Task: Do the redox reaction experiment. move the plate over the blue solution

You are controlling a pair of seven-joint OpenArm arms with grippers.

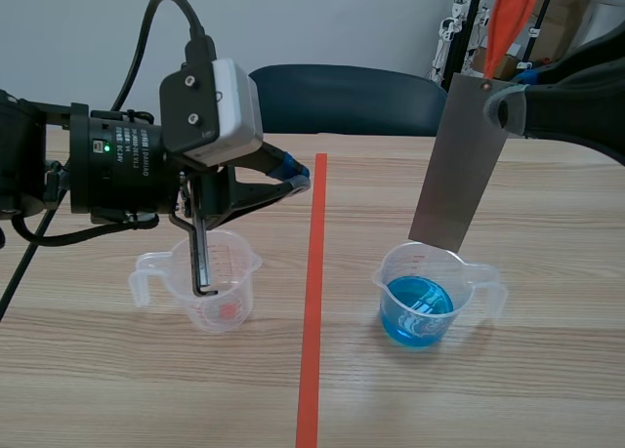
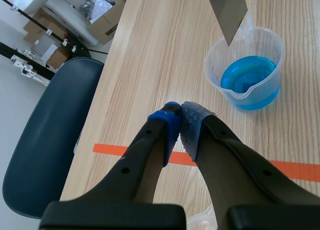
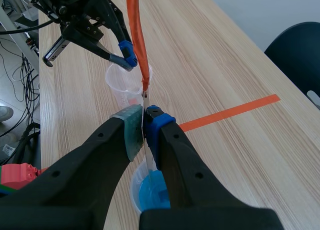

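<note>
**Plate's hanging right at the blue beaker, pinched by its top edge**

Starting on your left: the left hand (image 1: pixel 298 175) is pinched closed with nothing between the pads, and it hovers just above the left beaker (image 1: pixel 239 292). That's a clear plastic one with only a bit of reddish stuff at the bottom. A thin metal rod shows in front of it, but that's part of the left gripper itself. None of that matters for this step.

Cross the orange tape line (image 1: pixel 312 302) and you get to the right beaker (image 1: pixel 459 290), which sits on the bench (image 1: pixel 547 389) with the blue solution (image 1: pixel 418 311) in the bottom.

The plate (image 1: pixel 459 165) hangs over it at a slant. Its lower edge is just above the far rim and looks dry, not dipped. From the right wrist view the blue sits straight below the fingers, so I'd say you're basically over the target already.

The right hand (image 1: pixel 498 106) is clamped on the plate's upper end, right by the orange strip (image 1: pixel 508 19) tied there.

Handling notes, my guess only:
- The plate looks like thin, stiff sheet metal, so it's light but smooth.
- With a pinch at one end, it can pivot or slide between the pads.
- Keep the hold up top so the pads stay out of the liquid.
- The beaker looks like light plastic, so a bump from the plate's corner on the rim could tip it.
</note>
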